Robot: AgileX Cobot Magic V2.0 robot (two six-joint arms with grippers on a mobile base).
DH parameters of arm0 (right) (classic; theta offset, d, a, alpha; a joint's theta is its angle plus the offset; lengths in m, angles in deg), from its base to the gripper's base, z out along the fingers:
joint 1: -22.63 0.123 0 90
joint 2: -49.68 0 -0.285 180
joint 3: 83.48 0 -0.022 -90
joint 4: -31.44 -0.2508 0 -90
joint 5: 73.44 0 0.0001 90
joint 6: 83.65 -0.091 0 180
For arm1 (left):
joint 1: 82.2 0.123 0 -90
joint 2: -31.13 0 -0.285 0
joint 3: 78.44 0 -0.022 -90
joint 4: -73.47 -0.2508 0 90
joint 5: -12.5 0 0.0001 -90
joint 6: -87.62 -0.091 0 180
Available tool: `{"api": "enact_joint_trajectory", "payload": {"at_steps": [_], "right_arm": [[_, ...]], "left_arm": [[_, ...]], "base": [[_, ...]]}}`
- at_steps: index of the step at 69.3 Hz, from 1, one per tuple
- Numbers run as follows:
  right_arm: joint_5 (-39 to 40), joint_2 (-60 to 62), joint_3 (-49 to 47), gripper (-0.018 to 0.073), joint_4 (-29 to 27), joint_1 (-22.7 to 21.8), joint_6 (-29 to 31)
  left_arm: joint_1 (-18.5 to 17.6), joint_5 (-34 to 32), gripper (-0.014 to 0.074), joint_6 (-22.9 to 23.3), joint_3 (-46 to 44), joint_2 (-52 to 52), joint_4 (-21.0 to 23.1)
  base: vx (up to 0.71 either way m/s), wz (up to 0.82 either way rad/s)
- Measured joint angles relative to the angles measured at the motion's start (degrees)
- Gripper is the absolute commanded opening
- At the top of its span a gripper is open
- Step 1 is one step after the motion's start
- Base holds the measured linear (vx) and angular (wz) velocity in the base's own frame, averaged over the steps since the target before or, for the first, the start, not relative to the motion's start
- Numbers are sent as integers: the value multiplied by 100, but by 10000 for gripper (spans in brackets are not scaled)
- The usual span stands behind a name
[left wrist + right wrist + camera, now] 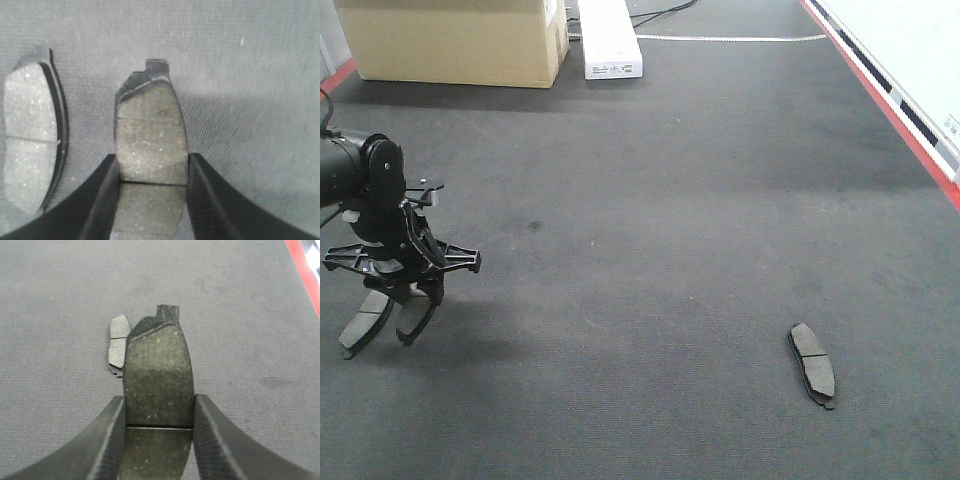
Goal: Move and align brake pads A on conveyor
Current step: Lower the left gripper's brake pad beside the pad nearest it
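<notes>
Gripping a pad point(150, 150) between its fingers point(102, 200), the left gripper point(395, 300) hangs low at the belt point(670, 220), the pad's tabbed end pointing away from the wrist. Just beside that held pad, on its left in the wrist view, a second pad point(30, 145) lies flat on the belt, grey face up; in the front view the two pads sit close together under the gripper.

The right gripper point(159, 440) likewise pinches a pad point(159, 375) by its long edges, held well above the belt. Beyond its fingertips and slightly left, a fourth pad point(118, 344) lies on the belt, groove showing; in the front view this one lies well apart from the left gripper. A red edge point(302, 270) runs past on the right gripper's far right. A cardboard box point(455, 40) and a white case point(610, 40) stand far beyond the left gripper.
</notes>
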Motion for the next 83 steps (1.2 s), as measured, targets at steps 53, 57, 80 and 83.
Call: {"api": "enact_joint_trajectory", "payload": {"at_steps": [53, 57, 80, 83], "right_arm": [[0, 0, 0, -4, 0, 0, 0], [0, 0, 0, -4, 0, 0, 0], [0, 0, 0, -4, 0, 0, 0], [0, 0, 0, -4, 0, 0, 0]], "left_arm": [[0, 180, -6, -65, 0, 349, -40], [0, 160, -6, -65, 0, 411, -45], [0, 161, 95, -195, 0, 497, -52], [0, 161, 129, -235, 0, 497, -57]], "base": [[0, 0], [0, 0], [0, 0], [0, 0]]}}
